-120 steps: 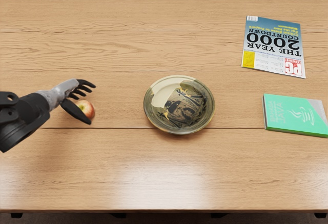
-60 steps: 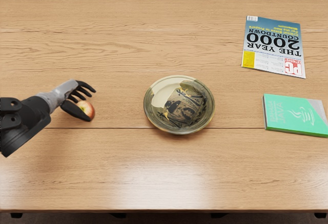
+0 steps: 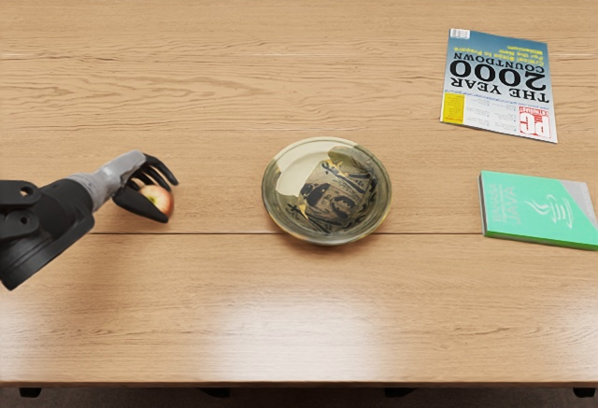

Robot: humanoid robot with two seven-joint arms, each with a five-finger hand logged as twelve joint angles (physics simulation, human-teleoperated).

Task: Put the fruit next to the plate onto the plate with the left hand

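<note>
A small red-and-yellow apple (image 3: 159,202) lies on the wooden table, well to the left of the plate (image 3: 277,205). The plate is a round glassy dish with a dark printed pattern, near the table's middle. My left hand (image 3: 148,191) comes in from the left edge and wraps the apple: dark fingers (image 3: 161,174) curl over its top and the thumb sits under its near side. Part of the apple is hidden by the hand. It still rests at table level. The right arm does not show.
A magazine (image 3: 498,84) lies at the back right and a green book (image 3: 537,209) at the right edge. The table's front edge runs along the bottom of the picture.
The left hand's fingers have closed from spread to curled around the apple, and the thumb has drawn in under it. The apple has stayed in place.
</note>
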